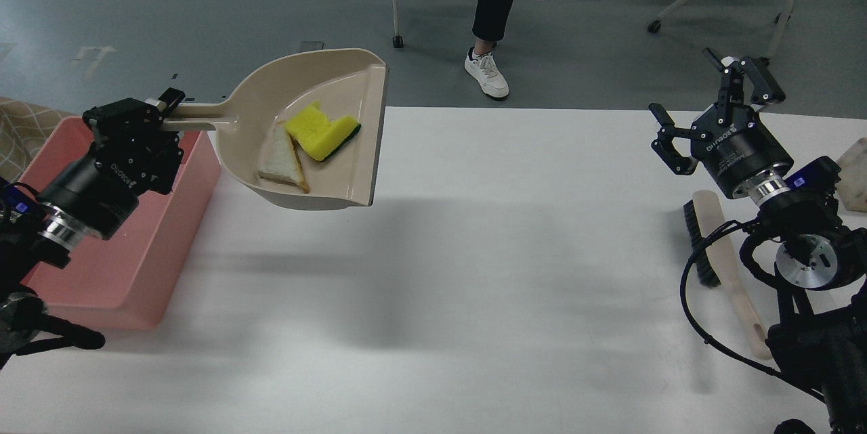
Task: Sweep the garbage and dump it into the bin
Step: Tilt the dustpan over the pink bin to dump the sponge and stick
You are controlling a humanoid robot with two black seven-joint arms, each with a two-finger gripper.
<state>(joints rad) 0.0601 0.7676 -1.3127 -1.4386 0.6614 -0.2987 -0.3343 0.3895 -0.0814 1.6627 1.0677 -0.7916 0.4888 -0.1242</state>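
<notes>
My left gripper (132, 124) is shut on the handle of the beige dustpan (339, 89) and holds it in the air, just right of the pink bin (129, 271). In the pan lie the garbage pieces: a yellow sponge piece (317, 134) with a dark underside and a flat pale triangular piece (279, 163). The pan tilts a little, with its open edge to the right. My right gripper (712, 99) is open and empty, raised above the table's right side.
A beige brush with black bristles (718, 251) lies on the white table (488, 271) under my right arm. A beige lump (855, 173) sits at the right edge. A seated person's legs (494, 14) and chairs are beyond the table's far edge.
</notes>
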